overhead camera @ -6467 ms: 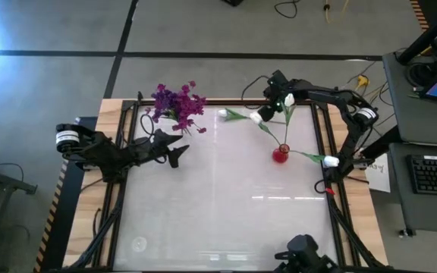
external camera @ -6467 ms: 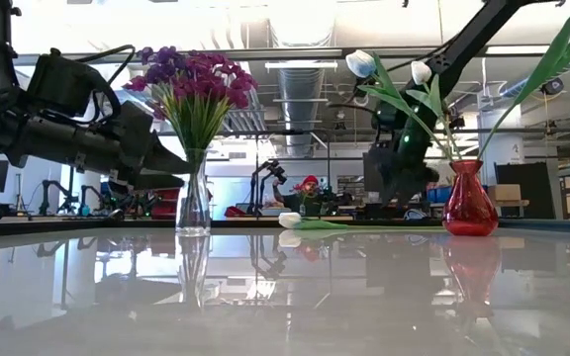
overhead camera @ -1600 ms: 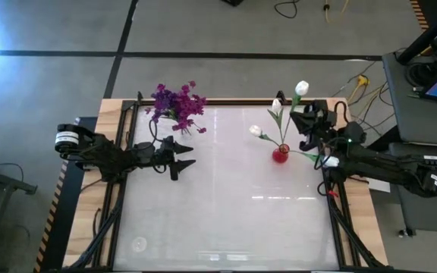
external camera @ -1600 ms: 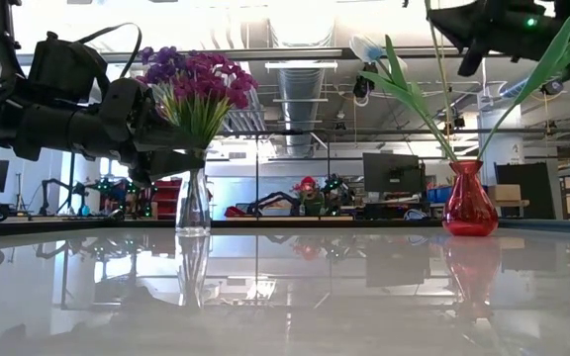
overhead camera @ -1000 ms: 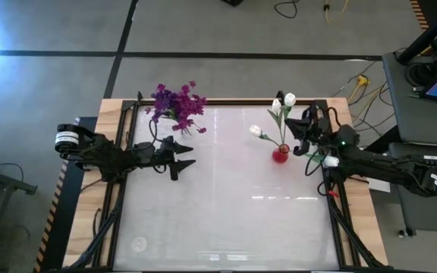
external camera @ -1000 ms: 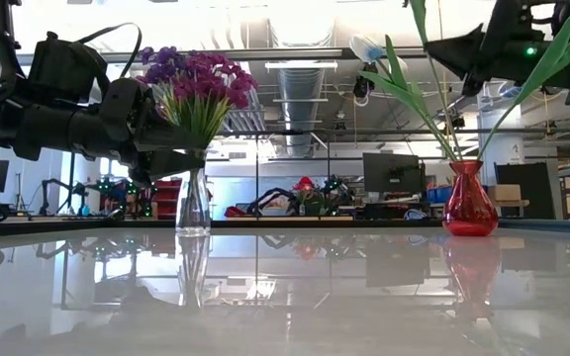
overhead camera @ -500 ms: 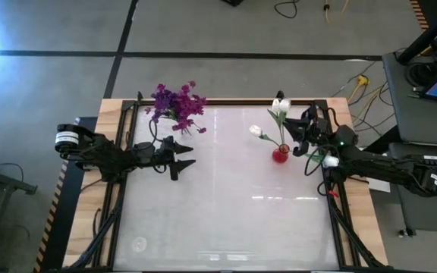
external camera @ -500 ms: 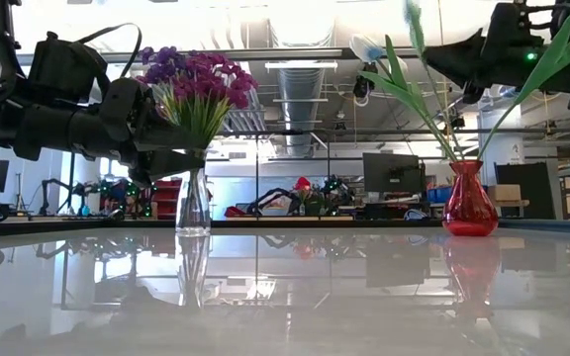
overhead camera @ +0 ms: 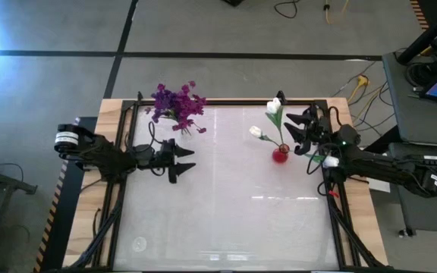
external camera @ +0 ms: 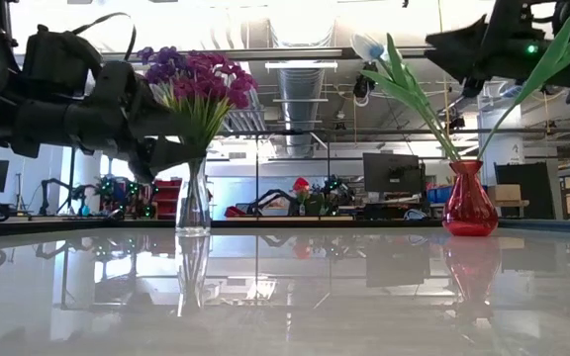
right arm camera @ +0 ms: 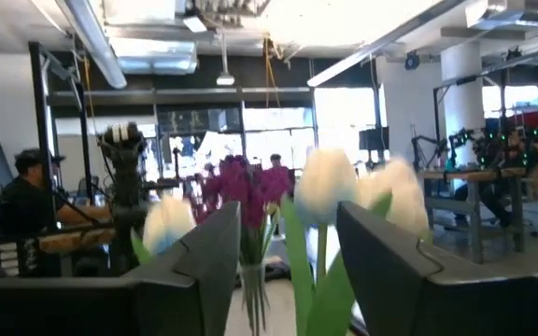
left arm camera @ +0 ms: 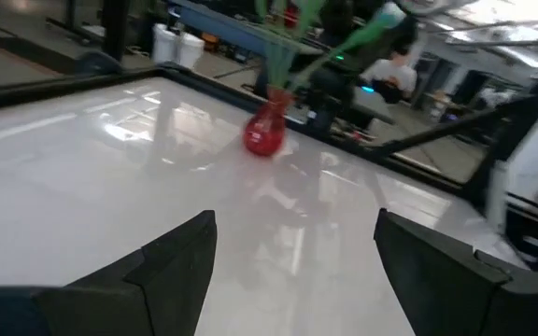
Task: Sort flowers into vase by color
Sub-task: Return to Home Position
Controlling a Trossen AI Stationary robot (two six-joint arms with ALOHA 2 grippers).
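A clear vase [external camera: 194, 203] at the far left of the table holds bushy purple flowers [overhead camera: 177, 105]. A red vase [overhead camera: 281, 155] at the far right holds white tulips [overhead camera: 274, 106] on thin green stems, which lean out of its mouth. It also shows in the left wrist view [left arm camera: 265, 133]. My right gripper [overhead camera: 294, 127] is open just right of the tulip buds and above the red vase. In the right wrist view the buds [right arm camera: 325, 187] show in the gap beyond its fingers. My left gripper [overhead camera: 182, 161] is open and empty, on the near side of the purple flowers.
A dark frame [overhead camera: 226, 103] runs along the white table's edges. One tulip [overhead camera: 330, 161] leans out of the red vase toward the table's right edge, under my right arm. Bare tabletop [overhead camera: 226, 212] lies between the vases and the near edge.
My right gripper has lowered a white tulip so that its stem stands in the red vase, then opened and let it go. The tulip's bud has tipped toward the table's left and now leans with the other tulips.
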